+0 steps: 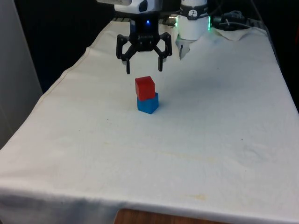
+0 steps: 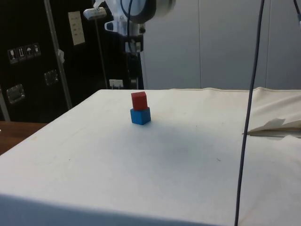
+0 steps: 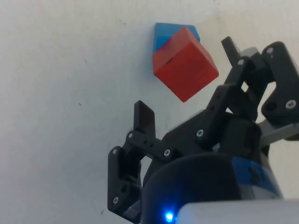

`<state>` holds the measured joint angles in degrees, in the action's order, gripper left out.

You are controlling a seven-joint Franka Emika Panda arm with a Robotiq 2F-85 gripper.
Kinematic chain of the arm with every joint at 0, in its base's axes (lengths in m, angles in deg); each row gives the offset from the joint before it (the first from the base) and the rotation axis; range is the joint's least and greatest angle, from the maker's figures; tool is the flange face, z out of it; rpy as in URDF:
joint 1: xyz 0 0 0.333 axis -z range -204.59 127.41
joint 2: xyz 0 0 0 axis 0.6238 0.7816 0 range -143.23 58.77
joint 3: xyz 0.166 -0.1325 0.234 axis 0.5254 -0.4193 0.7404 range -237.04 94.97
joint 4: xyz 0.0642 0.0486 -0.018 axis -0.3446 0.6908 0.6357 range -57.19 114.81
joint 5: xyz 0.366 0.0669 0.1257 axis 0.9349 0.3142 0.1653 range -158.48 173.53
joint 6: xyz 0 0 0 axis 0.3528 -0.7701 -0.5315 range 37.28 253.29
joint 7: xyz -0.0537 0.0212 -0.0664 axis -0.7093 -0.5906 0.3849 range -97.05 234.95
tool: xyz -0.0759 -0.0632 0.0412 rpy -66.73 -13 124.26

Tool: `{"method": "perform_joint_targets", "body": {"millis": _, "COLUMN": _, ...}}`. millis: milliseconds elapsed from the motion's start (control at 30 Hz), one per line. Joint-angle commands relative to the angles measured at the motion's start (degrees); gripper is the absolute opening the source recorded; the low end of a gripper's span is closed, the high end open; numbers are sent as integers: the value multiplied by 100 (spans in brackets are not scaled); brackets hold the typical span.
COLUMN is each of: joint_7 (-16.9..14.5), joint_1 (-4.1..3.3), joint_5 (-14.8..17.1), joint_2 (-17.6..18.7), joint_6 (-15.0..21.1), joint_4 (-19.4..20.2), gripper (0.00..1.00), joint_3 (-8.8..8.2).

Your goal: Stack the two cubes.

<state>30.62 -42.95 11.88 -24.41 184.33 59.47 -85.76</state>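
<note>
— While the gripper (image 1: 144,70) is hanging above the cubes, are its fingers gripping anything?

— No, they are standing wide apart, holding nothing and touching nothing.

— And where is the red cube (image 1: 145,87) sitting?

— It is resting on the blue cube (image 1: 148,104), turned a little askew, so a blue corner is peeking out in the wrist view. The pair is standing on the tabletop (image 1: 210,130) midway between its side edges, nearer the near edge than the far one.

One cube (image 1: 145,87) atop other cube (image 1: 148,104), mid-table (image 1: 224,140); pincer (image 1: 144,70) above.
</note>
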Motion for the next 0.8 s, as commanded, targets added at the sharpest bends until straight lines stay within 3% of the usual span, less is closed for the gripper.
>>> {"method": "perform_joint_targets", "body": {"millis": 0, "joint_7": 23, "joint_1": -11, "joint_5": -29, "joint_2": -46, "joint_6": -52, "joint_4": 0, "gripper": 100, "joint_3": -11}}
{"method": "perform_joint_targets", "body": {"millis": 767, "joint_7": 0, "joint_1": -23, "joint_5": 0, "joint_2": -395, "joint_6": -97, "joint_4": -6, "gripper": 100, "joint_3": 0}}
